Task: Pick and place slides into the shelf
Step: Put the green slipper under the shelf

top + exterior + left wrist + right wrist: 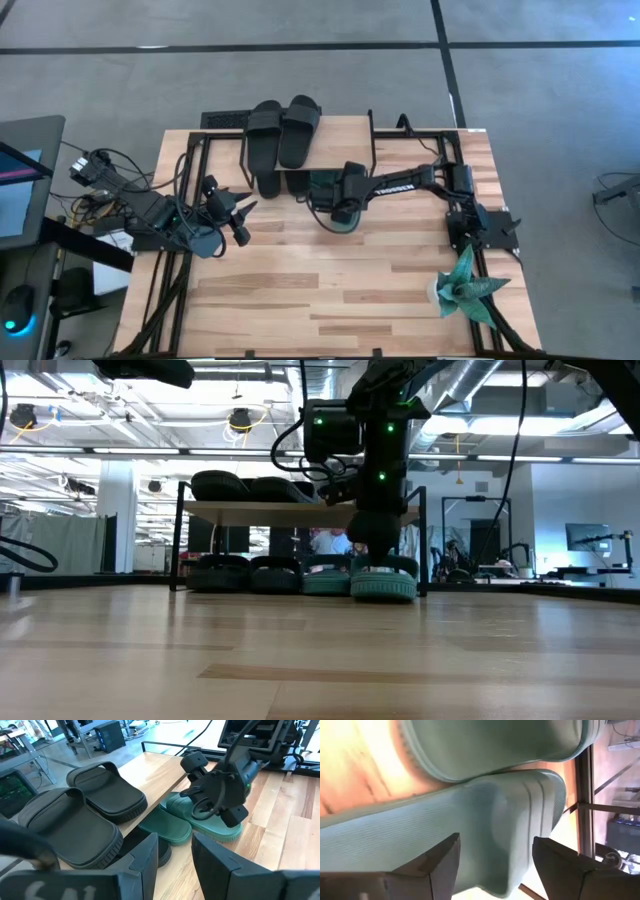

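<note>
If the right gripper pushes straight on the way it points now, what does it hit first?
Most likely the teal slide directly under its open fingers: the right gripper straddles it at the shelf front. Past that lies the second teal slide, though depth is unclear.

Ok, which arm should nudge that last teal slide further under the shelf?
The right. Its open gripper sits directly over the outer teal slide at the shelf front, fingers straddling it. The left gripper hangs off to the side, apart.
</note>
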You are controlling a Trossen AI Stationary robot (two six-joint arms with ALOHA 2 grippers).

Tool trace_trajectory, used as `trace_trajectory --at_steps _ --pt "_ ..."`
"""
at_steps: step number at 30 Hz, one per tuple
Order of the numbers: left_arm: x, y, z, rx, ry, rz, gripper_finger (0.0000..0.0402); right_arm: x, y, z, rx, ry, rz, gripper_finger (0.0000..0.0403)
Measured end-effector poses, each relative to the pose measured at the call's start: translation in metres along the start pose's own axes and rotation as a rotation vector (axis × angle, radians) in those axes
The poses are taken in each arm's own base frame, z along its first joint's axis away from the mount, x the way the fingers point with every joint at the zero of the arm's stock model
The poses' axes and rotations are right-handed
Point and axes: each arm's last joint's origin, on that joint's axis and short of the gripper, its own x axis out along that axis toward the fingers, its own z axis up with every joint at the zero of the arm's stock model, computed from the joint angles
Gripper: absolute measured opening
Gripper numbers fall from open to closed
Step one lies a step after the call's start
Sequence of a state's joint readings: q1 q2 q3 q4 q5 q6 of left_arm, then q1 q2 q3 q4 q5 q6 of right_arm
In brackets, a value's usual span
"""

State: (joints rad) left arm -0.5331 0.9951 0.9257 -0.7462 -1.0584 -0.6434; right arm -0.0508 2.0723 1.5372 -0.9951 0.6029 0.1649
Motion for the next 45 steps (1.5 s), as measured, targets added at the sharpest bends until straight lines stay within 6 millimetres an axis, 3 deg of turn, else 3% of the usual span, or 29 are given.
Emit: trace_trajectory --at_steps 13,19,27,31,38,45 --pt "0.0 0.0 0.0 0.002 0.0 0.001 0.0109 -0.015 0.019 -0.012 0.043 0.036 -0.014 0.0234" --pt "0.001 -0.001 -0.001 0.019 0.005 0.005 0.0109 -0.045 0.022 -0.02 0.089 -0.027 -0.042 0.0223" --pt "0.008 -0.012 -0.008 0.083 0.03 0.022 0.0109 -0.096 0.019 -0.03 0.088 -0.194 0.029 0.0161" --pt "0.015 -0.022 -0.015 0.13 0.053 0.037 0.0109 -0.112 0.022 -0.033 0.068 -0.259 0.129 0.012" --pt "0.025 -0.037 -0.027 0.201 0.106 0.038 0.0109 -0.113 0.034 -0.037 0.002 -0.266 0.231 0.0013" --pt "0.027 -0.041 -0.029 0.231 0.109 0.044 0.0109 -0.1 0.043 -0.038 0.023 -0.261 0.304 0.0002"
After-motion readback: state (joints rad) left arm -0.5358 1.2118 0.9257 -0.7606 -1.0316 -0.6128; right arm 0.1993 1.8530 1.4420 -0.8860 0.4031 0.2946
